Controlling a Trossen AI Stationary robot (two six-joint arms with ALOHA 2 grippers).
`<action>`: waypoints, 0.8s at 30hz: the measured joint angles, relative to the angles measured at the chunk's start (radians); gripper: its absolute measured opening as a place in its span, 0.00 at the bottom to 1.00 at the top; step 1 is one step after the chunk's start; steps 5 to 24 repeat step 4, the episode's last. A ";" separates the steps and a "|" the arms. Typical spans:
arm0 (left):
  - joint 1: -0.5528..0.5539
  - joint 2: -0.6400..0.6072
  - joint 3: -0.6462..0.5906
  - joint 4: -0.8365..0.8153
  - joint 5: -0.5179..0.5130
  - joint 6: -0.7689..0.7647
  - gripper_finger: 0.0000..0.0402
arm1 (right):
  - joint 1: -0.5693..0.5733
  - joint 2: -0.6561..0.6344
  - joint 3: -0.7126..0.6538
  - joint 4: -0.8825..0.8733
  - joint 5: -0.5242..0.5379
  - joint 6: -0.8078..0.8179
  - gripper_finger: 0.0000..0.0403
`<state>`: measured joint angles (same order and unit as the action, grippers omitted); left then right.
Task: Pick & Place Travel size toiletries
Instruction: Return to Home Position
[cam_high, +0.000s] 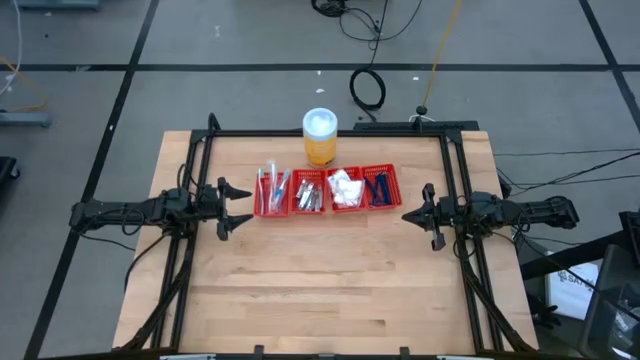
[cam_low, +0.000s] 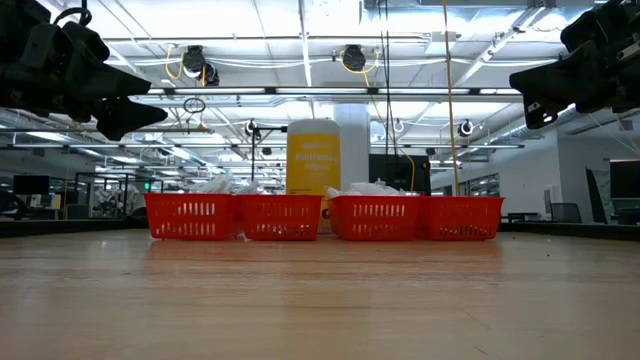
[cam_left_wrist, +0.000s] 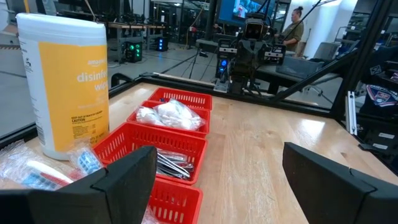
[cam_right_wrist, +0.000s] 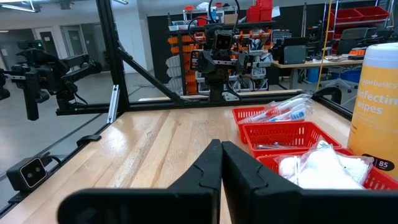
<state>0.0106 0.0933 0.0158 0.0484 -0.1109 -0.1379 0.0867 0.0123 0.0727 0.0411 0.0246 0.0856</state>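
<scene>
The left gripper (cam_high: 246, 208) hovers above the surface (cam_high: 330, 290). Its fingers (cam_left_wrist: 127, 180) are spread wide, with nothing between them. The right gripper (cam_high: 406, 215) hangs at a similar height on the opposite side, its fingers (cam_right_wrist: 208, 168) pressed together and holding nothing. The toiletries all lie in the red tray (cam_low: 380, 218) between the two grippers, and neither gripper touches them. The sticks (cam_high: 272, 188) are in the end compartment nearest the left gripper, followed by silvery items (cam_high: 311, 193) and white packets (cam_high: 345, 187). The razors (cam_high: 380, 188) are at the end nearest the right gripper. An orange jar (cam_high: 320, 140) stands just behind the tray.
</scene>
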 joint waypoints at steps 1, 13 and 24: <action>0.000 0.000 0.000 0.000 0.000 0.000 0.84 | 0.000 0.000 0.000 0.000 0.000 0.000 0.00; 0.000 0.000 0.000 0.000 0.000 0.000 0.84 | 0.000 0.000 0.000 0.000 0.000 0.000 0.00; 0.000 0.000 0.000 0.000 0.000 0.000 0.84 | 0.000 0.000 0.000 0.000 0.000 0.000 0.00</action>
